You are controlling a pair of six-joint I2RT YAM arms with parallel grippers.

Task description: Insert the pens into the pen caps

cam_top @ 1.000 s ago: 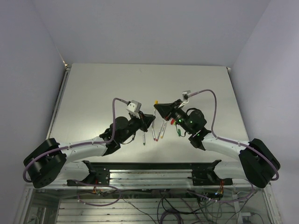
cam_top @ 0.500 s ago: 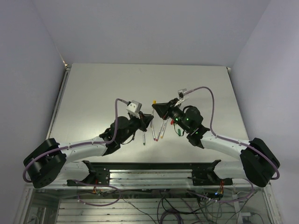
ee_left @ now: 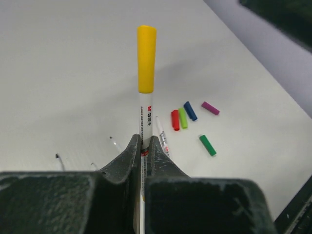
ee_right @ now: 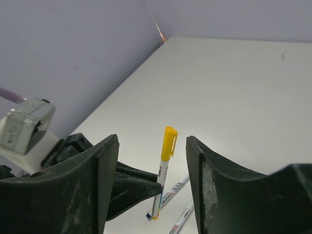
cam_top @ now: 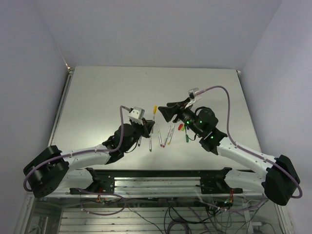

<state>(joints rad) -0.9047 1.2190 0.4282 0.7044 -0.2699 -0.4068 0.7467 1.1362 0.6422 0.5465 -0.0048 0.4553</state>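
My left gripper [ee_left: 145,141] is shut on a white pen [ee_left: 146,117] and holds it upright off the table. A yellow cap [ee_left: 146,58] sits on the pen's top end. From above, the capped pen [cam_top: 154,110] rises from the left gripper [cam_top: 149,125]. My right gripper [cam_top: 164,110] stands open just to its right. In the right wrist view the yellow cap [ee_right: 168,143] shows between and beyond the wide jaws of the right gripper [ee_right: 152,141], touching neither. Several uncapped pens [cam_top: 160,138] lie on the table below.
Loose caps lie on the table to the right: red [ee_left: 175,119], light green [ee_left: 183,117], dark blue [ee_left: 190,110], magenta [ee_left: 210,108] and green [ee_left: 207,145]. One uncapped pen [ee_left: 162,136] lies just right of the left gripper's fingers. The side wall [ee_right: 73,58] stands beyond the table's left edge.
My right gripper has opened, let go of the yellow cap and risen a little. The left gripper has shifted slightly left and nearer, still holding the capped pen.
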